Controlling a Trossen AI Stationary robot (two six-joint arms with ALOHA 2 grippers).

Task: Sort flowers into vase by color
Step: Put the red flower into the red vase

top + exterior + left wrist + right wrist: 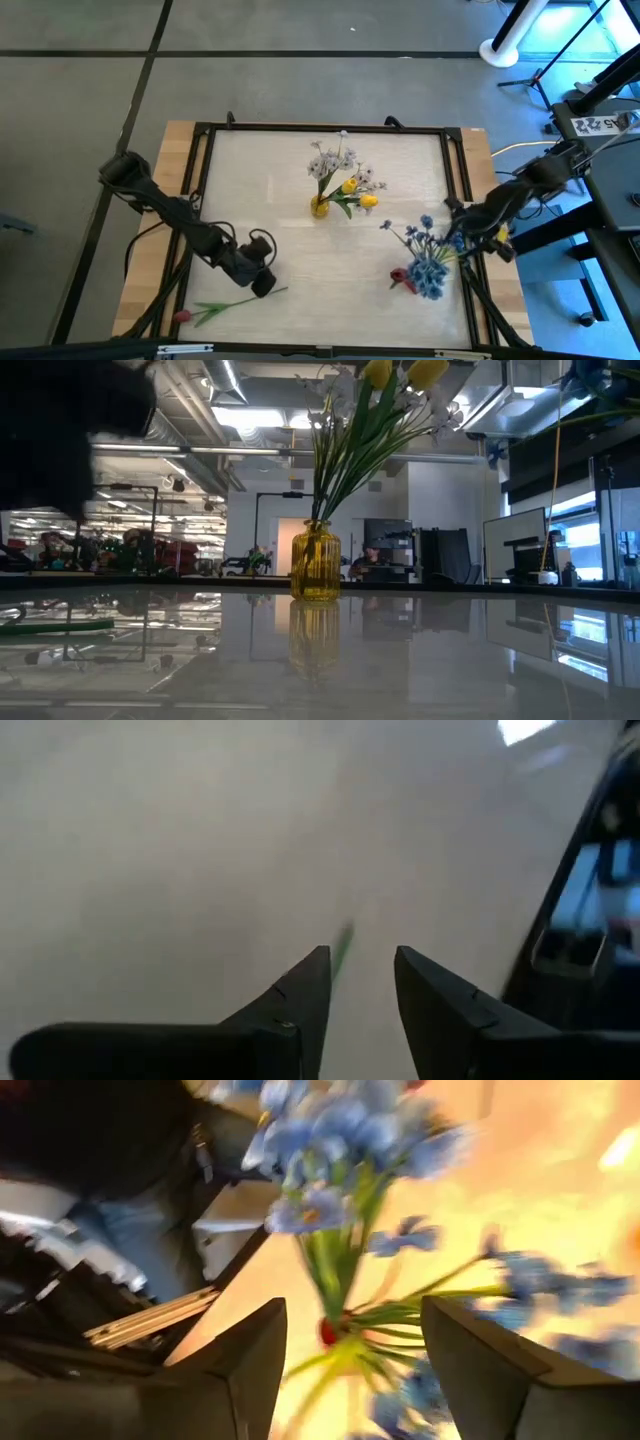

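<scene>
Red vase in high view, not low.

You have no legible writing to go by here: the only markings are dark characters on a white tag at the right edge of the high view, beyond the table, and they are too small to read.

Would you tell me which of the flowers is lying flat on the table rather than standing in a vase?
The red-pink flower near the left gripper; it lies alone on the table, while the others stand in the yellow vase or the red vase.
</scene>
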